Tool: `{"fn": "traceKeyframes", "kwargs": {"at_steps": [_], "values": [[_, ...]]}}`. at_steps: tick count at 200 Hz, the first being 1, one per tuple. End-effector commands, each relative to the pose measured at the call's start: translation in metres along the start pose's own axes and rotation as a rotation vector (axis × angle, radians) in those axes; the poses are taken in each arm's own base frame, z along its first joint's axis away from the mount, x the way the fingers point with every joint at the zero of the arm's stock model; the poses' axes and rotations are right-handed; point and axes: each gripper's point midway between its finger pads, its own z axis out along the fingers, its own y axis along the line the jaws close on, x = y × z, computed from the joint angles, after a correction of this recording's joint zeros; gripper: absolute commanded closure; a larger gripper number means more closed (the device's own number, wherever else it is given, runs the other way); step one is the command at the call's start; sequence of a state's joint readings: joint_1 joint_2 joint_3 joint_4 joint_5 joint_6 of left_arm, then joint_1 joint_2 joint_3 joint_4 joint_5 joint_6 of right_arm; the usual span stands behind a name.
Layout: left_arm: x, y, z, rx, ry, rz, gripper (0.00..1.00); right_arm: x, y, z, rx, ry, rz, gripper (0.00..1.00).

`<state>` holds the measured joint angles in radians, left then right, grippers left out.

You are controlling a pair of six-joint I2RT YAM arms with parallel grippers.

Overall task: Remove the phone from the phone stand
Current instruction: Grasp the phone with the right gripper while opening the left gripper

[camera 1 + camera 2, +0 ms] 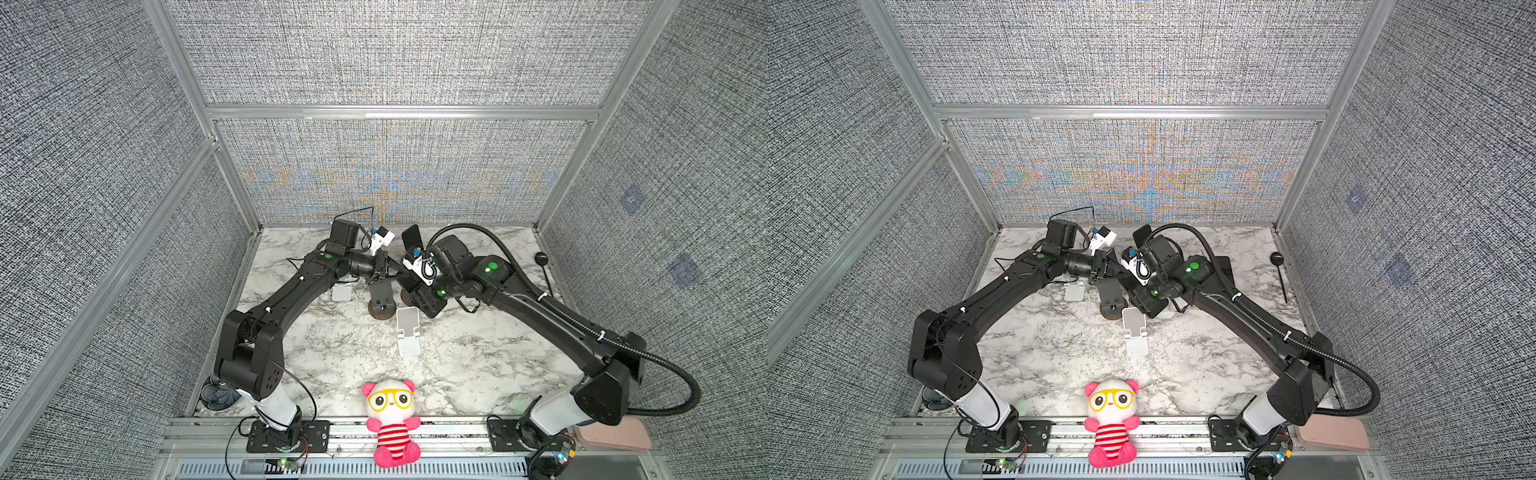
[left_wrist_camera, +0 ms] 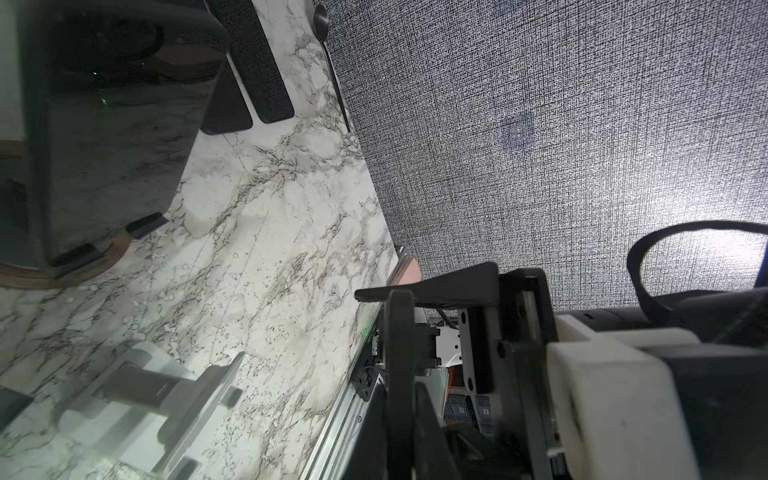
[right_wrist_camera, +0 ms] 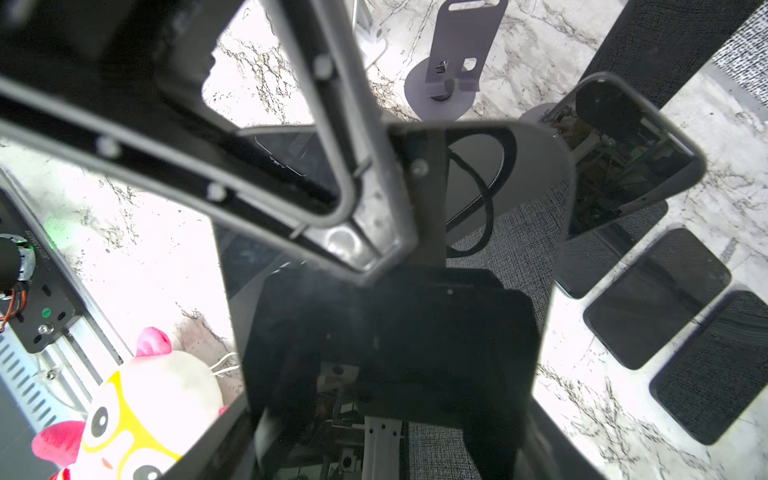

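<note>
Partly hidden, blurred phone [image 3: 515,249].

The white marble-pattern table [image 1: 478,365] carries a white phone stand [image 1: 408,332] near the middle, a black round-based stand [image 1: 381,301] just beyond it, an occupied phone stand [image 2: 41,279] right of that, another white stand [image 1: 341,292] further left, a black spoon [image 1: 541,258] far right, and dark phones [image 3: 656,297] lying flat on the right.

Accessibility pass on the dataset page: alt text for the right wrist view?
Close-up of a glossy dark phone partly hidden by a blurred black frame. Beyond, on the marble table: a second phone propped up, several phones lying flat, an empty grey stand and a plush toy.
</note>
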<state>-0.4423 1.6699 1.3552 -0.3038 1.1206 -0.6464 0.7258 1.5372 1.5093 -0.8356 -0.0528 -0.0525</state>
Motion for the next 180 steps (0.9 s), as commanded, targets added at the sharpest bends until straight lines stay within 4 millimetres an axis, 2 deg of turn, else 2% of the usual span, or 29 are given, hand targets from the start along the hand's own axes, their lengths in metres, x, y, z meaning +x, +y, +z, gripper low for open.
{"fn": "traceKeyframes", "kwargs": {"at_steps": [1,41,53,61,79,122,146,165,180], "values": [[0.002,-0.006,0.0,0.03,0.013,0.02,1.0,-0.01,-0.009,0.001,0.05,-0.044,0.03,0.37],[0.001,-0.004,0.001,0.033,0.016,0.018,1.0,-0.013,-0.011,0.003,0.061,-0.051,0.047,0.44],[0.002,-0.003,0.001,0.032,0.017,0.017,0.84,-0.013,-0.012,0.004,0.066,-0.052,0.051,0.47],[0.002,-0.003,0.001,0.032,0.016,0.016,0.78,-0.013,-0.013,0.004,0.07,-0.051,0.055,0.5],[0.002,-0.003,0.001,0.035,0.017,0.016,0.69,-0.013,-0.014,0.005,0.071,-0.047,0.058,0.59],[-0.003,0.006,-0.001,0.018,0.003,0.002,0.58,-0.005,-0.025,0.007,0.09,-0.03,0.081,0.74],[-0.009,0.012,-0.009,-0.007,-0.031,-0.001,0.54,0.016,-0.053,0.001,0.154,0.008,0.151,0.77],[-0.015,0.017,-0.016,-0.027,-0.061,-0.006,0.54,0.046,-0.082,-0.001,0.209,0.045,0.21,0.79],[-0.019,0.022,-0.021,-0.042,-0.078,-0.01,0.54,0.075,-0.107,-0.001,0.254,0.082,0.245,0.85]]}}
